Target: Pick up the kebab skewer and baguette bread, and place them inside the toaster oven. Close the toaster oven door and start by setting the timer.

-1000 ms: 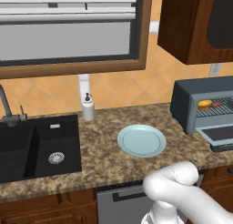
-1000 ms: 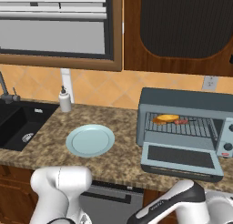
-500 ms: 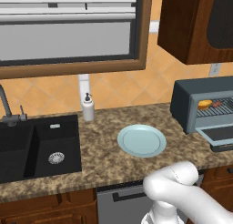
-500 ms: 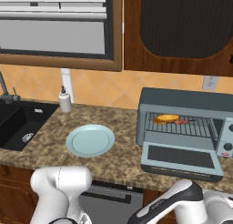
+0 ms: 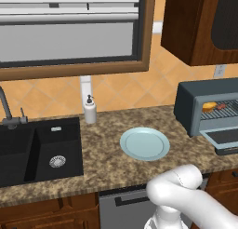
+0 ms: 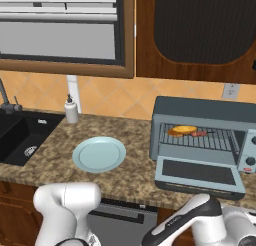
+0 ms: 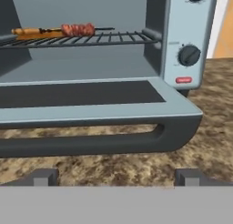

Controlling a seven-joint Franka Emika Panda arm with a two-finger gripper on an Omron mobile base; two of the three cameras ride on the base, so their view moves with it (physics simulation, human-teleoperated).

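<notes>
Gripper [image 7: 116,178] fingers are seen as two small dark tips at the bottom of the hand view, spread to their full width and holding nothing; they are positioned low over the speckled brown granite counter [image 7: 214,141], just in front of the dark bar handle [image 7: 91,143] of the grey-framed drop-down toaster oven door [image 7: 82,98]; the door is found lying fully open, level with the counter

Loading is judged complete: the thin kebab skewer with reddish-brown chunks [image 7: 78,29] and the stubby golden-orange baguette bread [image 7: 38,33] are both observed resting on the wire rack [image 7: 91,38] inside the boxy slate-grey toaster oven [image 6: 200,117]; in the hand view the skewer is seen lying partly over or against the loaf, and which of the two cannot be settled; both items are confirmed on the rack from the right base view as well

Two steps are judged outstanding: the door has not yet been raised shut, and the timer has not yet been set; two dark round knobs [image 7: 189,55] are noted on the light grey control panel at the oven's right side, and which one serves the timer cannot be read

A pale blue round plate [image 5: 145,144] is recorded on the counter between the black sink [image 5: 37,149] and the oven; a white soap dispenser [image 5: 90,110] is noted by the wall
</notes>
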